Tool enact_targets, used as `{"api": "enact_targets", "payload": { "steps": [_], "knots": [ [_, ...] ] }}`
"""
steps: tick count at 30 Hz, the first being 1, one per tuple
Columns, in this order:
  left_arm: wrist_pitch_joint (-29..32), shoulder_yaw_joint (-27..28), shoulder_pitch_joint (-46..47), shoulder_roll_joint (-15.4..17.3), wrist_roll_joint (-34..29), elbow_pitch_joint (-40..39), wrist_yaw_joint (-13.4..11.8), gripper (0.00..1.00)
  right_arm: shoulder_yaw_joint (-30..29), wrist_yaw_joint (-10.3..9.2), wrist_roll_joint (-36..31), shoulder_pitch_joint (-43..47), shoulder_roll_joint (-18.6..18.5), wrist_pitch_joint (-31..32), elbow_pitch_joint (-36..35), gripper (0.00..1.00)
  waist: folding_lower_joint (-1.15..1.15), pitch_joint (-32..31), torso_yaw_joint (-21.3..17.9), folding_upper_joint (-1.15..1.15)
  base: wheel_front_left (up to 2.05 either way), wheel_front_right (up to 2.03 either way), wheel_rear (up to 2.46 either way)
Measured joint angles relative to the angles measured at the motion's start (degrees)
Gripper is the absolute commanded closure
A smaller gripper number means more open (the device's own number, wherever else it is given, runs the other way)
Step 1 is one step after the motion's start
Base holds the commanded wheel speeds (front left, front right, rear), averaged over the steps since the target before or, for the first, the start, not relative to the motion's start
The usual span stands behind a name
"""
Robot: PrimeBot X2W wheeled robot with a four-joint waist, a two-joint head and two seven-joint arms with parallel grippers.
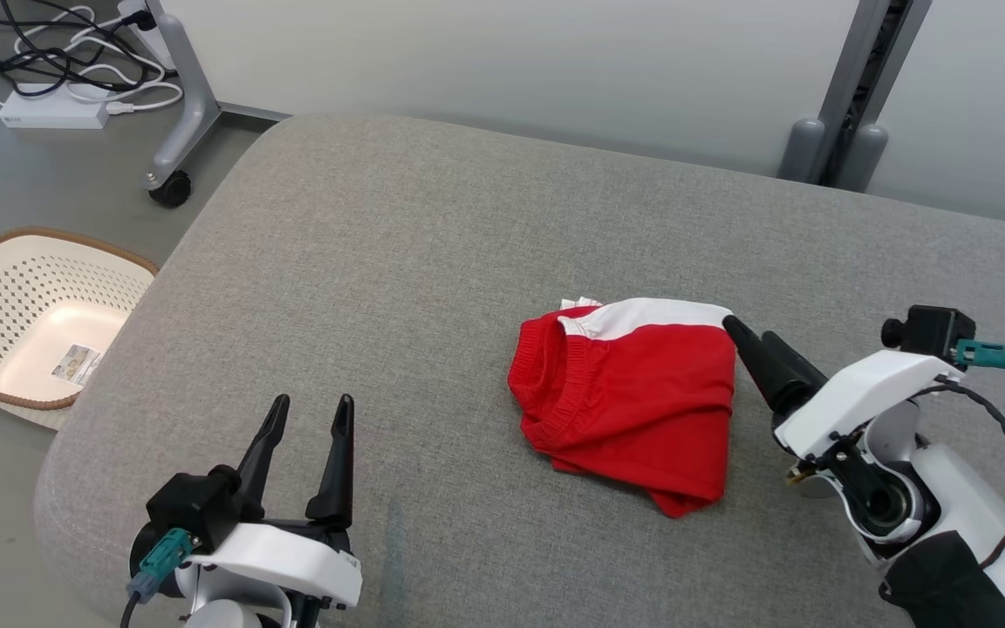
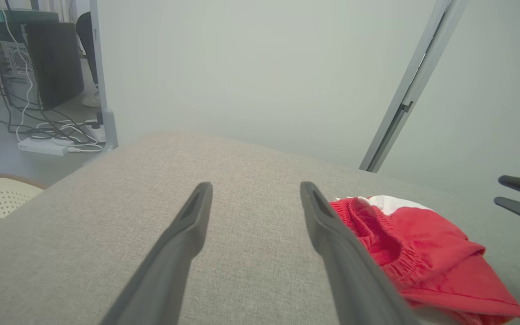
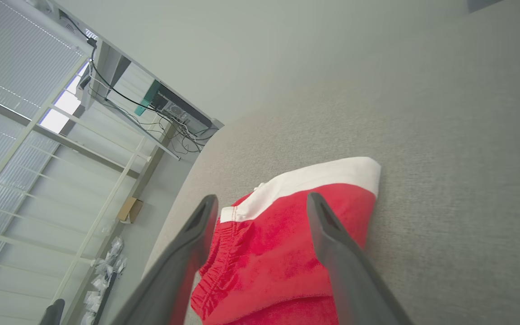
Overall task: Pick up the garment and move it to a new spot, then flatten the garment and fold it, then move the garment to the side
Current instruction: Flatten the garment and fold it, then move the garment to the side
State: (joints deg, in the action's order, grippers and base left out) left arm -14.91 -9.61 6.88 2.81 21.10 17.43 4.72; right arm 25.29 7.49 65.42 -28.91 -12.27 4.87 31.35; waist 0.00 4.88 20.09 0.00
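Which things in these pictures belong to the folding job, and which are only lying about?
Job: red and white garment; grey padded surface under it; left claw, open; right claw, open.
Lying about: perforated basket on the floor; white power strip; cables; wheeled stand leg.

The folded cloth garment (image 1: 633, 392) is bright red, with a white band along one edge and a ribbed red waistband. The padded woven-fabric bench (image 1: 398, 262) is a flecked light grey. The perforated plastic laundry basket (image 1: 40, 279) is cream with a brown rim and a regular pattern of holes. The left end effector (image 1: 312, 403) and right end effector (image 1: 734, 327) are black-fingered, with white housings (image 1: 869, 388) and teal plugs (image 1: 987, 353).
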Motion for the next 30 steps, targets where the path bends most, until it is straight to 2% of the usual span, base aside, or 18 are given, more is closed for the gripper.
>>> {"api": "enact_targets", "payload": {
  "steps": [5, 10, 21, 28, 29, 30],
  "knots": [
    [0.0, -0.11, -0.02, 0.02, 0.01, -0.33, 0.01, 0.0, -0.29, 0.0, -3.83, 0.13, -1.94, -1.52, 3.39, 0.0, 0.0, 0.46, -0.3, 0.0, 0.0, 0.0, 0.0],
    [0.01, -0.86, 0.01, -0.01, 0.14, -0.27, 0.1, 0.0, 0.34, 0.0, -7.93, -0.26, -1.45, -2.47, 8.17, 0.0, 0.0, 1.08, 0.3, 0.0, 0.0, 0.0, 0.0],
    [0.0, -1.43, 0.55, 0.0, 0.21, -0.14, 0.09, 0.0, -0.21, 0.0, -7.54, -2.5, 2.75, 0.66, 15.72, 0.0, 0.0, 2.97, 2.95, 0.0, 0.0, 0.0, 0.0],
    [0.0, -1.47, 0.59, 0.0, 0.2, -0.13, 0.09, 0.0, 1.13, 0.0, -5.55, -2.52, 4.21, 2.34, 15.9, 0.0, 0.0, 3.29, 3.7, 0.0, 0.0, 0.0, 0.0],
    [0.0, -1.44, 0.59, 0.0, 0.19, -0.12, 0.09, 0.0, 1.26, 0.0, -5.36, -2.52, 4.23, 2.34, 15.95, 0.05, 0.0, 3.26, 3.7, 0.0, 0.0, 0.0, 0.0],
    [0.0, -1.37, 0.59, 0.0, 0.19, -0.09, 0.08, 0.0, 1.4, 0.0, -5.32, -2.52, 4.25, 2.27, 15.94, 0.46, 0.0, 3.22, 3.68, 0.0, 0.0, 0.0, 0.0]
  ]
}}
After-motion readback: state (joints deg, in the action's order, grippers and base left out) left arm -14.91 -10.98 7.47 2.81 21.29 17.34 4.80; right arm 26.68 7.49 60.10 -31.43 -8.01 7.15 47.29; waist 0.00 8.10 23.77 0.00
